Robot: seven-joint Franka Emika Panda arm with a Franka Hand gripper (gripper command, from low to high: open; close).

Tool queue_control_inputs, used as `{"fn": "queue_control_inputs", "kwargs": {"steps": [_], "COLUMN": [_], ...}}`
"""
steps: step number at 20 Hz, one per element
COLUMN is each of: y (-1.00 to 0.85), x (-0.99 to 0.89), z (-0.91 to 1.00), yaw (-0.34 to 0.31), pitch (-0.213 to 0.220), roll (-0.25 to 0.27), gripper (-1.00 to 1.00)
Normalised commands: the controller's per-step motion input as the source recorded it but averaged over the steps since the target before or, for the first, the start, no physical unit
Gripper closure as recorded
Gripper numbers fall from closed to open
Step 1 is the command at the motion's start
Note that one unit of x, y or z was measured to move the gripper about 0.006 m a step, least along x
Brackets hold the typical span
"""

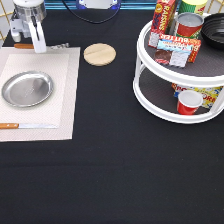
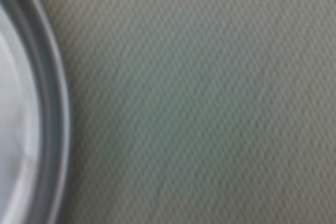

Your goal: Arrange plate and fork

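The shiny silver plate (image 1: pixel 27 89) lies on the left part of a beige placemat (image 1: pixel 65 100) at the exterior view's left. The fork (image 1: pixel 23 46) is in the air over the mat's top edge, brown handle to the left and silver tines (image 1: pixel 60 45) to the right. My gripper (image 1: pixel 36 44) holds the middle of the fork and hides that part. The wrist view shows the plate's rim (image 2: pixel 46 125) and the woven mat (image 2: pixel 202 125) from close by.
A wooden-handled knife (image 1: pixel 27 125) lies along the mat's bottom edge. A round wooden coaster (image 1: pixel 99 54) sits right of the mat. A white two-tier turntable (image 1: pixel 165 112) with cans, boxes and a red cup stands at the right.
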Motion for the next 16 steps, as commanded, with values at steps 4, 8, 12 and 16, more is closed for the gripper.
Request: {"fn": "queue_control_inputs", "kwargs": {"steps": [4,8,12,16], "y": [-0.37,-0.02,-0.14,-0.17], "x": [0.49,0.21,-0.25,-0.55], "z": [-0.09,-0.16,-0.22,-0.03], "yaw": [-0.110,-0.279,-0.294,-0.138], "pitch": [-0.004,-0.017,-0.004,0.000], "roll": [0.108,0.042,0.066,0.083], "gripper": [1.00,1.00,1.00,1.00]}}
